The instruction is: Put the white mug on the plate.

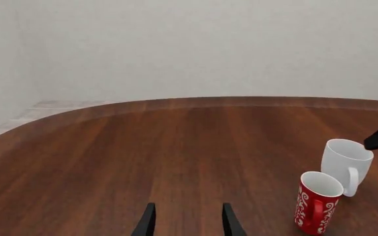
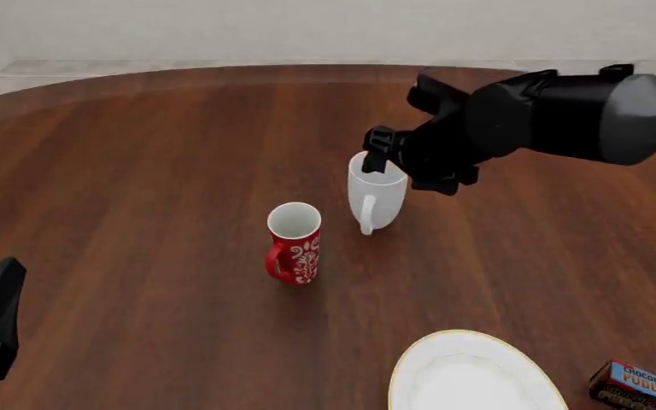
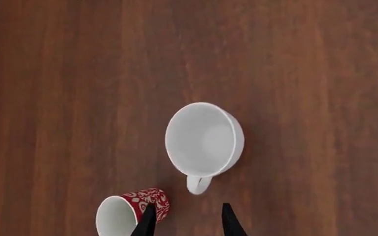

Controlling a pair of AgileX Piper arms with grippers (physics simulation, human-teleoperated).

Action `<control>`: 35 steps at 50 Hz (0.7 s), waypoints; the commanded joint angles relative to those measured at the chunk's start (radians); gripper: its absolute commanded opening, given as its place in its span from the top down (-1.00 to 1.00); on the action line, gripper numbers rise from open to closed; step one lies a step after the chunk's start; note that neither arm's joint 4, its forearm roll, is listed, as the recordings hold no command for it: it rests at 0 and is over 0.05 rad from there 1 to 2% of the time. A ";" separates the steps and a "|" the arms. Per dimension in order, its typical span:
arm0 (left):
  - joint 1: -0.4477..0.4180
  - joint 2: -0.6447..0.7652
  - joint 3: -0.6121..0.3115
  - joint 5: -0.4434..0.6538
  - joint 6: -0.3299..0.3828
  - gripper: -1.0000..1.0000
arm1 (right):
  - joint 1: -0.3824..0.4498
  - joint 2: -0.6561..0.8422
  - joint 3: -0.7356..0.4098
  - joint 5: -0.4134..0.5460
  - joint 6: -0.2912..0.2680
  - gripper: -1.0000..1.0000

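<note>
**Inspector A:** Status of the task?

**Inspector B:** Not completed. The tall glossy white ceramic mug (image 2: 375, 199) stands upright on the round brown wooden table (image 2: 134, 171), well apart from the round flat white plate with a pale-gold rim (image 2: 473, 376), which lies at the table's near edge with nothing on it. In my judgement the grasp, the carry and the set-down all remain.

**Inspector A:** Arm positions?

**Inspector B:** The right gripper (image 2: 381, 158) hangs directly above the mug, looking down into its mouth in the right wrist view. Its jaws are apart, with nothing between them, and the fingertips (image 3: 147, 220) show just past the handle side of the mug. Whether they touch the rim in the front view, I cannot tell. The left gripper (image 1: 187, 221) sits low over bare table at the left, jaws apart and idle.

**Inspector A:** Condition of the mug?

**Inspector B:** Plain, unmarked, seemingly empty inside. Its loop handle (image 3: 199, 184) faces the near side of the table. It is taller than the red ceramic mug with white floral pattern (image 2: 294, 243), which stands just beside it, nearer the camera and to the left, not touching.

**Inspector A:** Anything else noted?

**Inspector B:** A blue-and-brown chocolate pudding box (image 2: 644, 384) lies just right of the plate
</note>
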 commanded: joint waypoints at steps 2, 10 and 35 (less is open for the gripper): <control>0.000 0.000 0.000 0.000 0.000 -1.00 | -0.005 0.023 -0.006 -0.013 0.004 -1.00; 0.000 0.000 0.000 0.000 0.000 -1.00 | -0.004 0.039 -0.007 -0.026 0.011 -1.00; 0.000 0.000 0.000 0.000 0.000 -1.00 | 0.002 0.090 0.006 -0.084 0.042 -1.00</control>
